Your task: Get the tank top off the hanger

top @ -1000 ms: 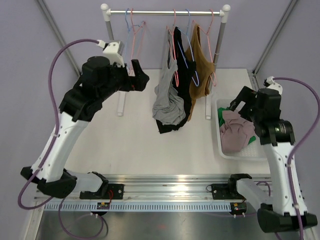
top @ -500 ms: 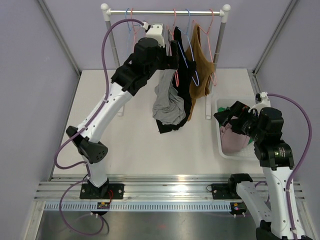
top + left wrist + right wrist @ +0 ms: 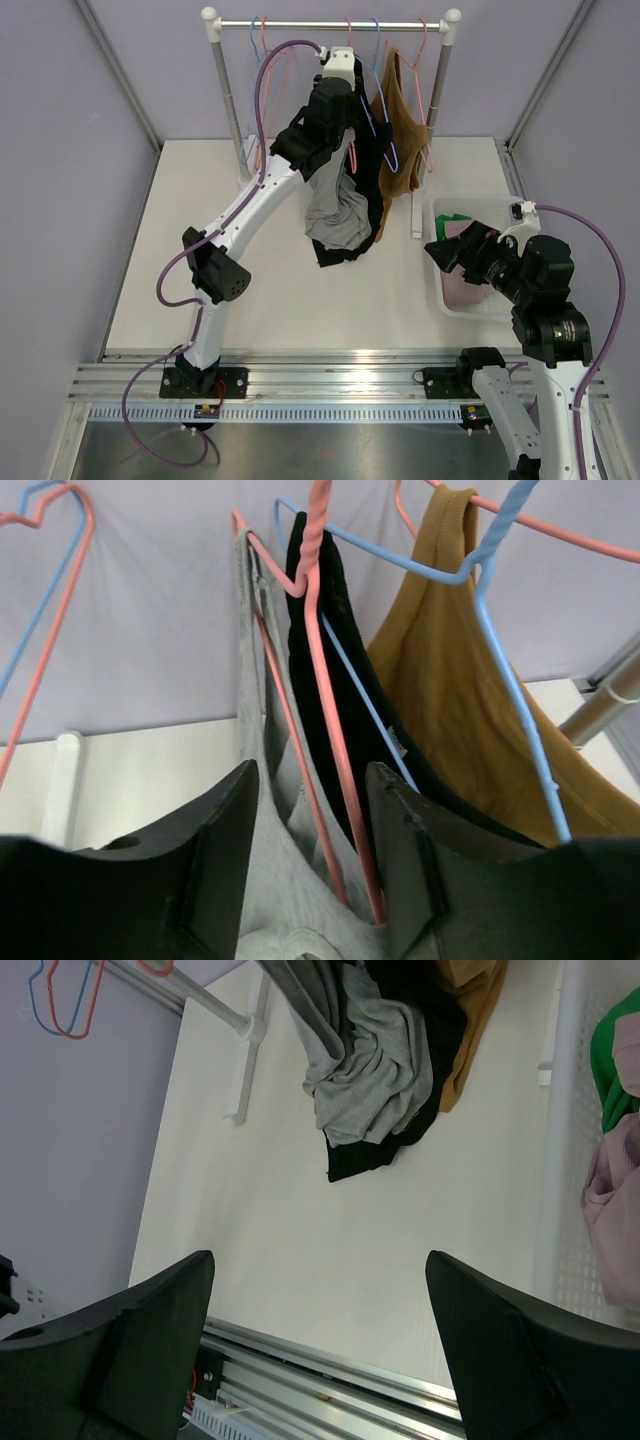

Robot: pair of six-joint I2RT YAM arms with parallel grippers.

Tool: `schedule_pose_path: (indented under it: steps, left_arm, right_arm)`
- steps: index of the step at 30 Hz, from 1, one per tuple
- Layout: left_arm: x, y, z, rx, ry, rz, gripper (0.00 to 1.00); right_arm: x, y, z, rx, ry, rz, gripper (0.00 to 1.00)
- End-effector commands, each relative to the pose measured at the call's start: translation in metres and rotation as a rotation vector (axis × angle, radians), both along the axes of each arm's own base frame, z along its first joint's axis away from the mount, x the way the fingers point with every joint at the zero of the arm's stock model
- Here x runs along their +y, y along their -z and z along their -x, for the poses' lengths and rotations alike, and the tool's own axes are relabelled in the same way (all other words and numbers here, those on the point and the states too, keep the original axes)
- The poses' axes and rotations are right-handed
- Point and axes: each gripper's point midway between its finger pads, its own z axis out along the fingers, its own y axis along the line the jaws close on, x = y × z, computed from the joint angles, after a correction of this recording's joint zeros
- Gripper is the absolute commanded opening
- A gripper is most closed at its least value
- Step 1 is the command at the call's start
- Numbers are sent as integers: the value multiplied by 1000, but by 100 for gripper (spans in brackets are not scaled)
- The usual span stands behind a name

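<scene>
The grey tank top (image 3: pixel 285 880) is seen hung on a pink hanger (image 3: pixel 322 680) from the rail (image 3: pixel 330 24) at the 12 o'clock side of the table (image 3: pixel 200 250), with its lower part bunched low, at or near the tabletop. It is judged to be light, soft and limp, a stretchy knit that will fold and drag instead of holding any shape, and that should slide easily along the smooth wire. Hold is best taken on one shoulder strap, just beside the point where it crosses the wire, so that fabric alone is pinched and the strap can be drawn off the hanger's end. The left gripper (image 3: pixel 312 780) is shown closing, its fingers to either side of the strap and the pink wire, with nothing clamped yet; a closure here could catch the wire as well. Directly at 3 o'clock of the grey garment a black tank top (image 3: pixel 300 640) is pressed against it, and further at 3 o'clock a brown tank top (image 3: pixel 450 680) is hung. Empty hangers (image 3: pixel 262 50) are found at 9 o'clock on the rail. The right gripper (image 3: pixel 320 1340) is held spread and empty beside the white basket (image 3: pixel 440 215) at 3 o'clock.
</scene>
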Motion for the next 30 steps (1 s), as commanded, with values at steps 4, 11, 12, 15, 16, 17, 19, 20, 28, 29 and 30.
schedule_pose_path:
  steps: [4,11,12,15,16,17,19,20,28,29,30]
  left_arm:
    - [17,-57,-1,-151,-72,38,29]
    - [23,-69,4,-171,-65,29,0]
    - [28,-74,5,-177,-69,34,0]
    - [37,-84,7,-186,-63,45,0]
    - [39,-87,7,-190,-63,45,0]
    - [41,-88,8,-191,-65,45,0]
    - [48,-100,13,-206,-63,54,0]
    - [52,-105,15,-215,-65,60,0]
    - [79,-131,30,-239,-50,80,0]
    - [83,-133,35,-239,-46,79,0]
    - [84,-136,38,-244,-35,81,0]
  right_arm:
    - [4,-10,5,-31,-37,-1,93]
    - [7,-8,2,-23,-51,-2,92]
    - [6,-8,2,-24,-49,2,92]
    - [6,-13,2,-40,-50,5,92]
    - [6,-15,2,-45,-51,6,92]
    - [5,-16,2,-51,-49,11,92]
    - [5,-18,2,-49,-52,18,92]
    - [5,-18,1,-48,-53,22,92]
    - [4,-21,1,-60,-55,32,93]
    - [4,-21,1,-60,-57,36,93]
    - [4,-22,1,-60,-59,37,93]
